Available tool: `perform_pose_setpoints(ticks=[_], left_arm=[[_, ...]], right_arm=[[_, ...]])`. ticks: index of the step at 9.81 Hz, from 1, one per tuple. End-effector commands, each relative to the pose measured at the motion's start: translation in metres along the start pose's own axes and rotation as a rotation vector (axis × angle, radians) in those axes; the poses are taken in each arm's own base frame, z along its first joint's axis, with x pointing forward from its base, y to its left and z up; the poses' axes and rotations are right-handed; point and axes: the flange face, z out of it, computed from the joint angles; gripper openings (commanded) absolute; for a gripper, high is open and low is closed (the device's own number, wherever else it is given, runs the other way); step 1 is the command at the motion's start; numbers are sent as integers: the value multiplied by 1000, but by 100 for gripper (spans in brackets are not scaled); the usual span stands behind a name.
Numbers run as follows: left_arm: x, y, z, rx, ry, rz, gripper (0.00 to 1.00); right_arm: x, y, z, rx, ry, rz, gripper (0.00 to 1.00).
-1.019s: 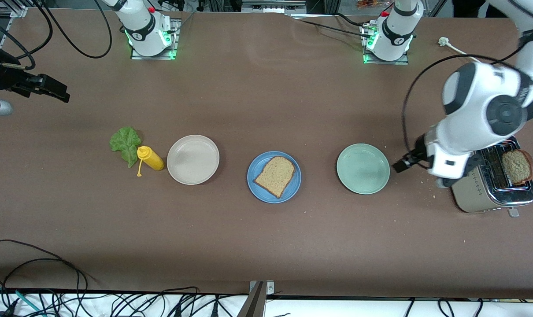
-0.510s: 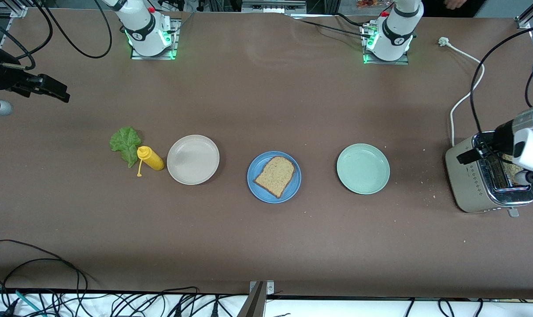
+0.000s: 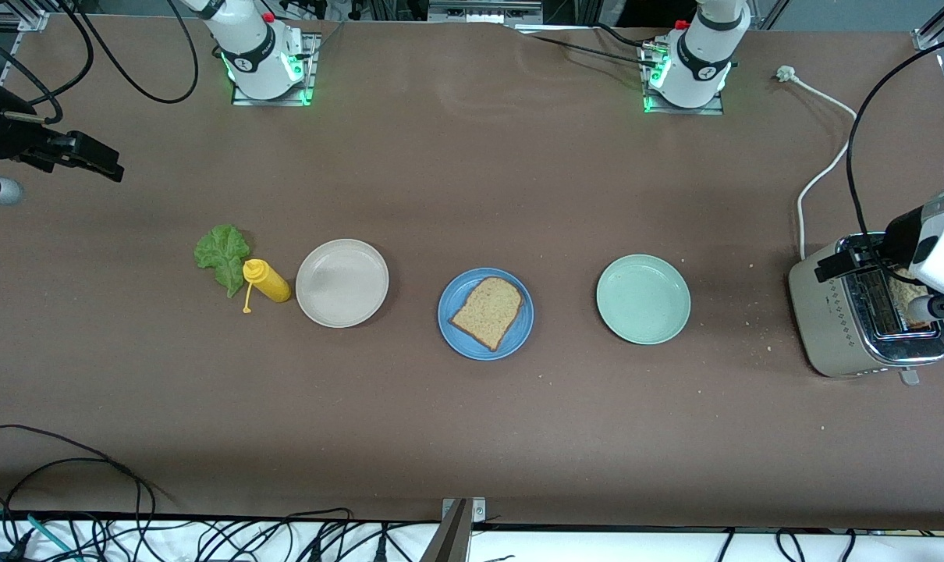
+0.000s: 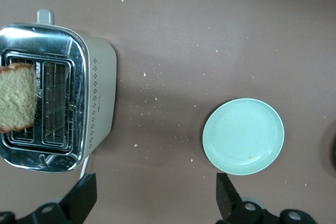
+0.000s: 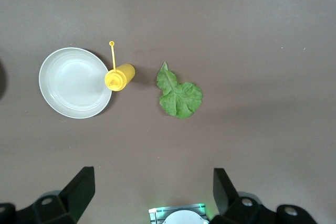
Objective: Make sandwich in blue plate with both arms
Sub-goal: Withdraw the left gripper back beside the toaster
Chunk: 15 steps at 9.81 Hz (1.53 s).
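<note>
At the middle of the brown table (image 3: 472, 437), one bread slice (image 3: 488, 312) lies flat on the blue plate (image 3: 453, 332), flanked by a beige-white plate (image 3: 342, 282) toward the right arm's end and a pale mint-green plate (image 3: 643, 299) toward the left arm's end. A second bread slice (image 4: 17, 97) stands upright in a slot of the silver toaster (image 4: 97, 98) at the left arm's end of the table, and the left gripper (image 4: 156, 198) hangs high over the toaster and the table just beside it, its two black fingers spread wide and holding nothing. The right gripper (image 5: 149, 192), equally wide open and empty, hovers high to the side of the lettuce leaf (image 3: 222, 253), which lies flat on the table touching a standing yellow mustard bottle (image 3: 266, 280) beside the beige-white plate. With lettuce and top slice not yet added, the risks are plain: the slice in the toaster shows only its upper part, so a grip set too shallow could let it slip or crumble, adding to the crumbs scattered nearby; a descent off-centre could strike the toaster's metal rim. The thin, limp leaf offers little to pinch, and fingers closing beside it could knock the bottle over. Either arm could also deliver to the wrong plate.
</note>
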Motion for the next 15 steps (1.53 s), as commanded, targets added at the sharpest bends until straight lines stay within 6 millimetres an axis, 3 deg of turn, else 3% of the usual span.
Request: perform_pose_setpoints(ticks=[1,5,13,15], left_arm=[[-2,-13,-24,12,11,73,100],[-3,-13,-25,9,9,130,100],[-10,13,-58,-20,66,172,100],[-10,13,-57,-20,63,171,100]], right_arm=[[-2,0,-5,-5,-2,8,100],[-2,0,-5,-5,-2,6,100],[-4,-4,-6,-1,-2,1,100],[-5,-6,6,-8,-57,12,100]])
